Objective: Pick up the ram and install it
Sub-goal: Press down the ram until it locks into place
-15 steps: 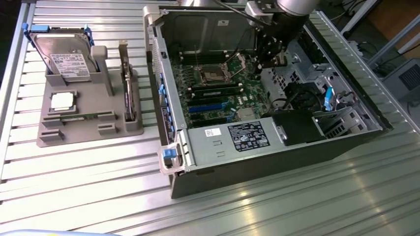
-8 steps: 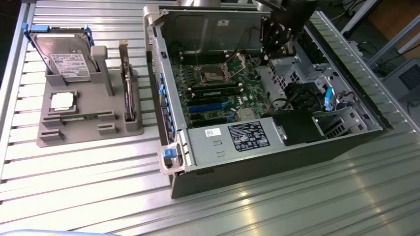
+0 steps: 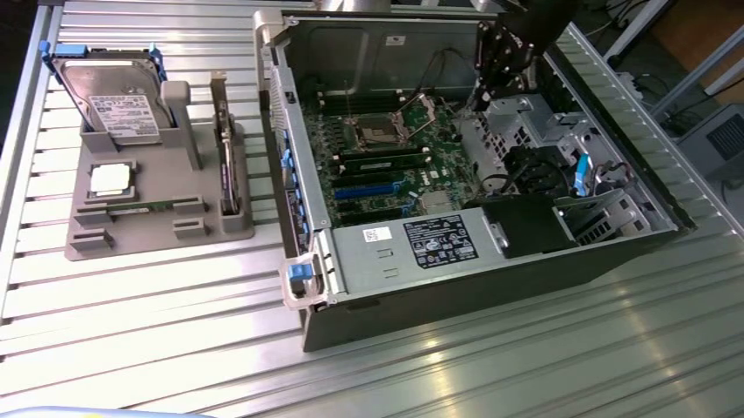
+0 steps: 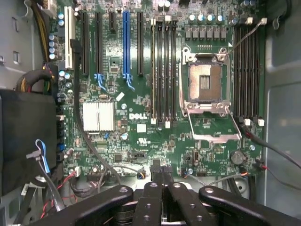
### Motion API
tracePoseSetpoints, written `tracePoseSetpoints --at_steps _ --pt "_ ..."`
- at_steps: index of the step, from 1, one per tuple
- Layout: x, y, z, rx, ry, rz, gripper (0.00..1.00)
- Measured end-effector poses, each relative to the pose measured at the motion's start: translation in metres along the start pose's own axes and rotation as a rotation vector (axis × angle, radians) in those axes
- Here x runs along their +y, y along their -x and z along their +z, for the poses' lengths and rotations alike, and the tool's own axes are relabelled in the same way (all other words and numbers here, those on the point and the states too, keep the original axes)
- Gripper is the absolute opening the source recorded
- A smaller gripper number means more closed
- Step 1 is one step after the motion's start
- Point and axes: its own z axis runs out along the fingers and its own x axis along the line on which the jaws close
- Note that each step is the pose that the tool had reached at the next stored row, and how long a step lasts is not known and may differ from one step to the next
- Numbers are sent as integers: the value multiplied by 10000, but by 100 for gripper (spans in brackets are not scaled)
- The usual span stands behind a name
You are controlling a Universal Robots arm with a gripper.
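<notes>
Ribbed metal bench (image 3: 174, 296) carries a grey parts holder (image 3: 152, 222); the ram (image 3: 145, 209), a thin green stick, lies in a slot near the holder's front edge, just below the square processor (image 3: 111, 177). Likely light, stiff, fragile; best taken by its long edges, clear of the chips. Gripper (image 4: 162, 181), clenched and empty, hovers over the motherboard (image 4: 141, 117) inside the open computer case (image 3: 465, 270), well apart from the holder.
</notes>
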Motion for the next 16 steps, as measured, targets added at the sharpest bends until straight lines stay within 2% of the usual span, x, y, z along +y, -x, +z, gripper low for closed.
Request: tracePoseSetpoints --at_steps 14,16 --pt "0 -1 0 0 1 32 10" --pt "0 -1 0 -10 -2 663 10"
